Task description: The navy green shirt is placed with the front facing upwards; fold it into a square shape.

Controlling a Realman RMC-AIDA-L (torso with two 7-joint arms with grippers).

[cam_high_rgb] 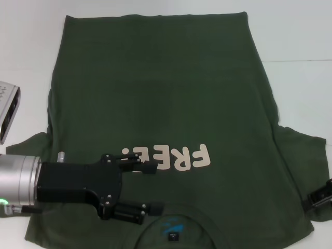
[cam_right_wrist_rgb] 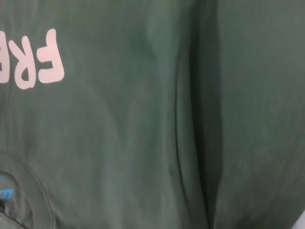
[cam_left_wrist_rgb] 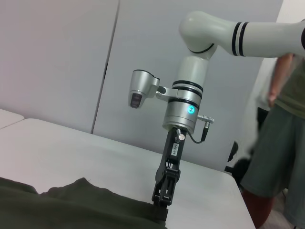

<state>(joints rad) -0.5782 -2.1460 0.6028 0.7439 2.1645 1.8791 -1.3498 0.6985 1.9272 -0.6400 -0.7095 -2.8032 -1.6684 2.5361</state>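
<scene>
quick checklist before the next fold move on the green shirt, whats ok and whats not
1. The navy green shirt lies front up, cream lettering showing: ok.
2. Shirt flat on the white table: mostly ok, though the right wrist view shows a long crease near the side.
3. Folding started: not ok, both sleeves are spread out and the body is at full length.
4. Left gripper over the chest, near the collar, fingers spread, nothing held: ok.
5. Right gripper down at the shirt's right sleeve edge: grip cannot tell.
6. Grey object at the table's left is the left arm's wrist camera, held above the table: ok.
</scene>
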